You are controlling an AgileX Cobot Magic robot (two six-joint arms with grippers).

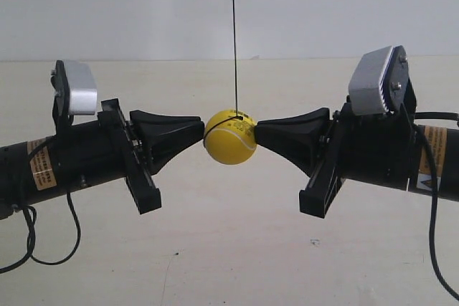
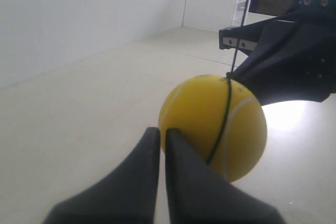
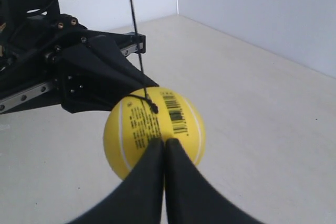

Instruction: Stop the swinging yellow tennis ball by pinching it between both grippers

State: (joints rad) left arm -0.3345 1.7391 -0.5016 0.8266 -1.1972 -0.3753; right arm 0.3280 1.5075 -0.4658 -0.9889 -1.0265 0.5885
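The yellow tennis ball [image 1: 229, 137] hangs on a thin black string [image 1: 234, 34] above the pale table. It is pinched from both sides. My left gripper [image 1: 203, 132], the arm at the exterior view's left, is shut, and its tips press the ball's side. My right gripper [image 1: 257, 132] is shut too, and its tips touch the opposite side. In the left wrist view the shut gripper [image 2: 161, 131] meets the ball [image 2: 215, 124] slightly off centre. In the right wrist view the gripper [image 3: 164, 142] touches the ball [image 3: 157, 124] just under its barcode sticker [image 3: 176, 111].
The pale table [image 1: 229, 249] lies well below both arms. A white wall [image 1: 143, 5] stands behind it. Loose black cables [image 1: 43, 249] hang from each arm. A white box [image 2: 215, 3] stands at the table's far end in the left wrist view.
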